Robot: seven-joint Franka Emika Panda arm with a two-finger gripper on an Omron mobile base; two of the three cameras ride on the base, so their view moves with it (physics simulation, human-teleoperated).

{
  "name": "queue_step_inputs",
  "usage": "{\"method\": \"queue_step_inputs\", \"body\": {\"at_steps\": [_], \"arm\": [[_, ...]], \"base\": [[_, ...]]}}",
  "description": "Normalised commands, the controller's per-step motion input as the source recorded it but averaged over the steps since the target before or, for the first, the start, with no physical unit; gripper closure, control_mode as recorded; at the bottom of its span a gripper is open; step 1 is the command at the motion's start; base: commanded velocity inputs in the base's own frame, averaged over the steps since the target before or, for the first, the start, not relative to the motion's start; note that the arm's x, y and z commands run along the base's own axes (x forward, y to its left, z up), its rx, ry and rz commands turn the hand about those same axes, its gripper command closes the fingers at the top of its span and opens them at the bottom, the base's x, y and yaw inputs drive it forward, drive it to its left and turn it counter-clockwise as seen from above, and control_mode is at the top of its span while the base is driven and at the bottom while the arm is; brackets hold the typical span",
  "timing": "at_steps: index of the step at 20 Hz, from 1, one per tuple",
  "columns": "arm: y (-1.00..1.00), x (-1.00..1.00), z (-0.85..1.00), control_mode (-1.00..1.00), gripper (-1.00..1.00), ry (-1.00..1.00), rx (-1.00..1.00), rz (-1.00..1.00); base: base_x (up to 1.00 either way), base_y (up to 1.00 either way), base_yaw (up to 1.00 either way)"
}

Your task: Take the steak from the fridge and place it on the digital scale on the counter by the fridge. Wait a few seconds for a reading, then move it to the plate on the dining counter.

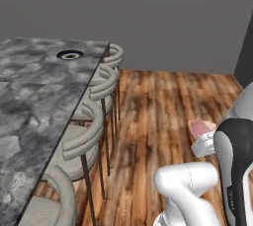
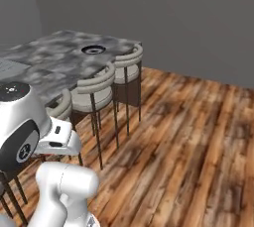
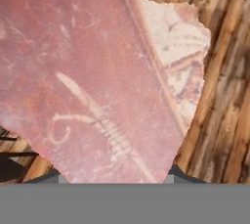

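The flat pink-red slab of raw steak (image 3: 97, 76) is hanging in the tool, pressed so close to the hand camera that the fingertips are hidden behind it; judging by the way the meat is riding clear of the floor, the tool is gripping it. In the left base view a pink corner of the steak (image 1: 200, 127) is poking out just beyond the tool (image 1: 206, 141), above the brown plank floor (image 1: 158, 111).

The step in hand appears to be the carry to the round dark-rimmed plate (image 1: 69, 55), which is sitting well away from the tool on the long grey marbled dining counter (image 1: 34, 101). Doing it well means keeping the grip steady, lifting above the counter edge and the curved pale stools (image 1: 96, 116), and lowering the meat flat onto the white centre.

The steak is showing marbled pale fat along one ragged edge and thin white streaks across its red face.
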Motion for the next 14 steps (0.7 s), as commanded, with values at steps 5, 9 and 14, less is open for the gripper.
{"method": "queue_step_inputs", "body": {"at_steps": [5, 9, 14], "arm": [[0.0, 0.0, 0.0, 1.0, 1.0, 0.0, 0.0, 0.0], [0.0, 0.0, 0.0, 1.0, 1.0, 0.0, 0.0, 0.0], [0.0, 0.0, 0.0, 1.0, 1.0, 0.0, 0.0, 0.0]], "base": [[1.0, -0.82, 0.47], [1.0, -0.93, 0.44], [1.0, -0.89, 0.44]]}}
